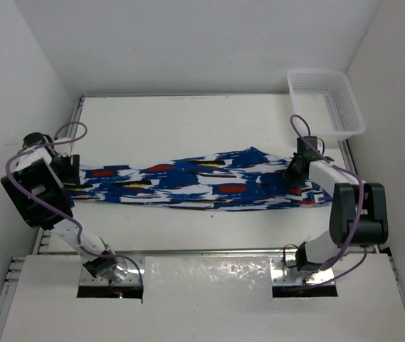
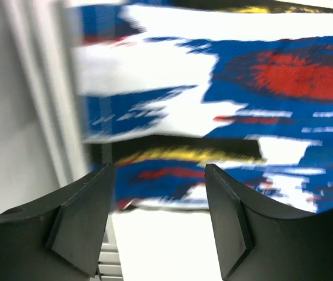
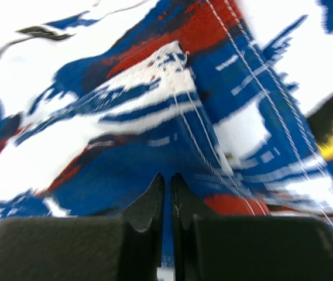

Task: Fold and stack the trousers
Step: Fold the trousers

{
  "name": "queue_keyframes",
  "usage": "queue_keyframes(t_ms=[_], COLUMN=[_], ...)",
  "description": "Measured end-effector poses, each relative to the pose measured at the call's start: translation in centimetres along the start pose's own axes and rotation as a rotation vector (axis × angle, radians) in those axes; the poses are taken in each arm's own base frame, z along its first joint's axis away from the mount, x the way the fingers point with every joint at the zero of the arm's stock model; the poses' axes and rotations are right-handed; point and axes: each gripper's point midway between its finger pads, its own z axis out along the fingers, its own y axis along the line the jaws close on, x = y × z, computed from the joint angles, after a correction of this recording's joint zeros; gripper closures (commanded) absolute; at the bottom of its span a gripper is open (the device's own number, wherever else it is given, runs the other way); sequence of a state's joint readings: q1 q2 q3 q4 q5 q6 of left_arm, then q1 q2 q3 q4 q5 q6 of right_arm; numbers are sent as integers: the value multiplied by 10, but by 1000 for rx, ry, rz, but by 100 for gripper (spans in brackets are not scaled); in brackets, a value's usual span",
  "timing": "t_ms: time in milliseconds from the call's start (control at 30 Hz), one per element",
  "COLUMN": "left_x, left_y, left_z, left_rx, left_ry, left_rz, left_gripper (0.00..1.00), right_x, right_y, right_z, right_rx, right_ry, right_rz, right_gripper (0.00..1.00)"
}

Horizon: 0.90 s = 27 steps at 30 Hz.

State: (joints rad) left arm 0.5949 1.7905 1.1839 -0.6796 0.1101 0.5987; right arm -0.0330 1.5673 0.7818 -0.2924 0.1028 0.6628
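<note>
We see the table (image 1: 188,117) with the trousers (image 1: 202,184) stretched across it from the left edge almost to the right, royal blue with white, red, black and yellow strokes. A white basket (image 1: 327,100) sits at the far right corner. The wrist views show the jaws. Our left gripper (image 2: 157,216) gapes wide, holding nothing, near the trousers' left end. Our right gripper (image 3: 166,196) is pinched to a slit on the cloth beside stitched seams.

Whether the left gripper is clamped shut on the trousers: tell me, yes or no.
No: the left gripper stands wide open, with the trousers lying beyond its fingers.
</note>
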Motion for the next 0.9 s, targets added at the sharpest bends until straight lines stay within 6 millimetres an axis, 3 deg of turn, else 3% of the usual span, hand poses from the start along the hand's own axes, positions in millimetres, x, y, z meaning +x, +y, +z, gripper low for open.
queue_keyframes(t_ms=[67, 200, 267, 300, 333, 400, 567, 667, 767, 800, 900], left_x=[-2, 18, 28, 31, 31, 27, 20, 23, 20, 19, 20], left_y=[11, 39, 49, 50, 47, 37, 18, 9, 3, 2, 2], left_z=[-13, -37, -40, -40, -37, -29, -2, 8, 13, 15, 19], left_rx=[24, 27, 22, 29, 52, 119, 244, 267, 249, 239, 214], left_ry=[-52, -107, -110, -108, -107, -113, -95, -76, -82, -84, -89], left_rz=[-50, -177, -224, -238, -248, -251, -283, -282, -261, -257, -254], left_gripper=[39, 38, 31, 31, 23, 18, 19, 26, 49, 66, 100], right_x=[-5, -21, -26, -28, -29, -30, -31, -28, -27, -27, -28], right_y=[1, 5, 5, 6, 6, 5, 5, 2, 0, -1, -2], right_z=[-11, -35, -42, -44, -45, -47, -49, -50, -50, -50, -51], right_rx=[-15, -44, -51, -51, -50, -46, -39, -31, -20, -17, -11], right_ry=[-33, -114, -138, -143, -143, -137, -133, -124, -120, -121, -124], right_rz=[-1, -11, -23, -28, -35, -48, -65, -74, -78, -79, -82], right_gripper=[91, 88, 87, 87, 87, 87, 87, 87, 87, 87, 87])
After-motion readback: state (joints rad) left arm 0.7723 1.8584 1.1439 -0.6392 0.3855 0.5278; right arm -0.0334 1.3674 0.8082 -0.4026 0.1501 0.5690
